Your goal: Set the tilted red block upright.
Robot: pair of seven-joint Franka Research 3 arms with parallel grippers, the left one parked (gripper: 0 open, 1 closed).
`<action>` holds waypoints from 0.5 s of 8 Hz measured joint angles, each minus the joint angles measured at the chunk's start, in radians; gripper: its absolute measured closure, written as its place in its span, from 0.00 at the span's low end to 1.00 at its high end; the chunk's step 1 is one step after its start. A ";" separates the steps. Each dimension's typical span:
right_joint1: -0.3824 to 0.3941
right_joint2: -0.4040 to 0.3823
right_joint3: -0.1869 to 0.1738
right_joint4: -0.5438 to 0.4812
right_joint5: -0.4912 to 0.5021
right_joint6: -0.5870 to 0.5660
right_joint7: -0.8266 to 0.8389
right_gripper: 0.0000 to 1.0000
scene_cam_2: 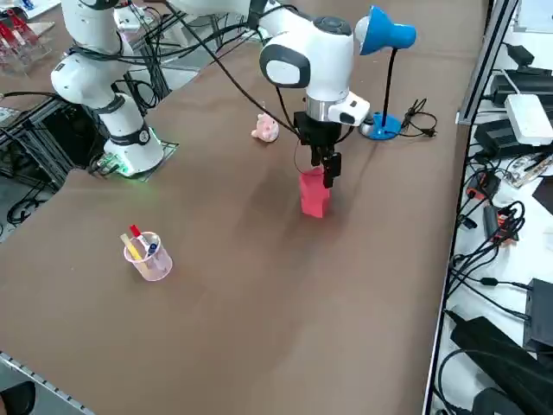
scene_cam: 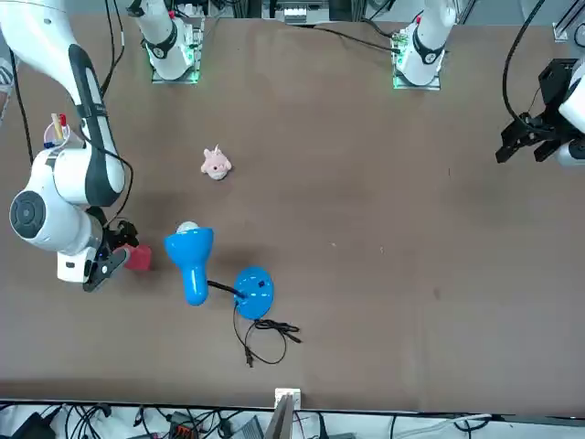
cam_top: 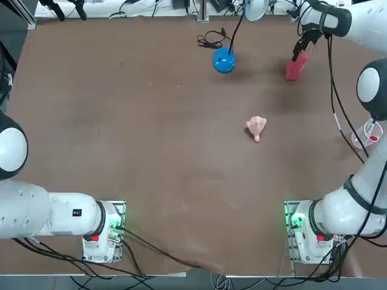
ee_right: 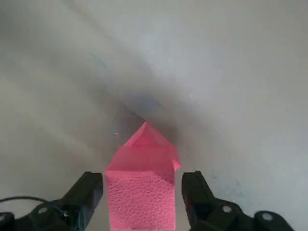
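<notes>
1. The red block [ee_right: 142, 192] sits between the right tool's [ee_right: 143, 195] two dark fingers [ee_right: 85, 192], with a narrow gap on each side.
2. Its pebbled face is low in the middle of the view.
3. Bare worktop [ee_right: 216, 72] lies beyond.

Wrist view: red block [ee_right: 140, 202] cut off at frame edge, its base hidden, so can't tell if I touch it. Front view: my right gripper [scene_cam: 108, 258] covers part of it. Cup [scene_cam_2: 149, 256] contents look like pens.
</notes>
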 joint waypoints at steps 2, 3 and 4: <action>-0.005 0.001 -0.001 -0.009 0.000 0.012 -0.007 0.00; -0.005 0.001 -0.001 -0.009 0.000 0.012 -0.008 0.00; -0.005 0.001 -0.001 -0.011 0.000 0.012 -0.008 0.00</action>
